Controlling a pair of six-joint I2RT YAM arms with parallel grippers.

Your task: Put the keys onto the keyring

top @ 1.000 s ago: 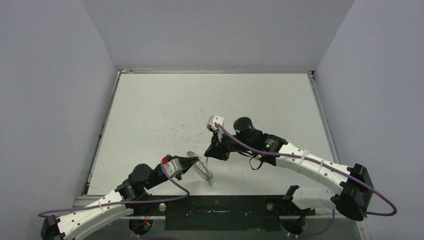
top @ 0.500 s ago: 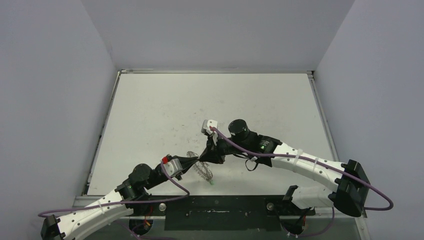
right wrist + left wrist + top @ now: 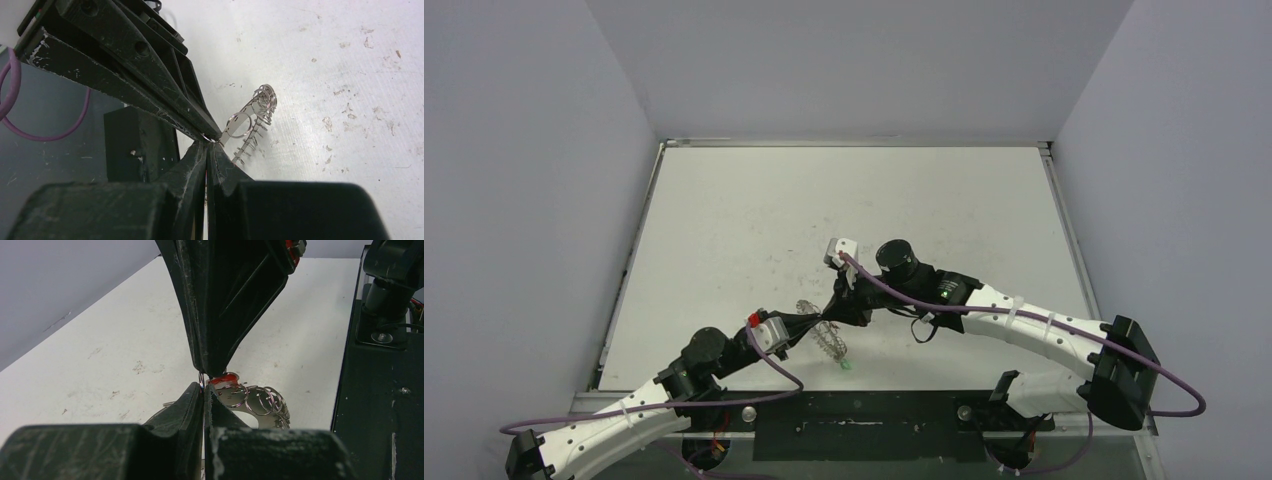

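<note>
The keyring (image 3: 827, 340), a flat silver ring fringed with wire loops, is held up off the table near its front edge. My left gripper (image 3: 809, 323) is shut on one of its wire loops, seen pinched at the fingertips in the left wrist view (image 3: 204, 388). My right gripper (image 3: 833, 311) is shut on the red-tagged key (image 3: 223, 379), its tip touching the left gripper's tip at the keyring (image 3: 248, 121). Only a silver sliver shows between the right fingers (image 3: 207, 146). The green-tagged key (image 3: 846, 366) sits just below the keyring; I cannot tell whether it is attached.
The white table (image 3: 844, 200) is walled on three sides. A black mounting strip (image 3: 854, 425) runs along the near edge under both arm bases. Purple cables (image 3: 894, 285) loop off each wrist.
My right arm has swung left and toward the near edge, bringing its tip against the left gripper's tip at the keyring. The left arm and the keyring have stayed put.
</note>
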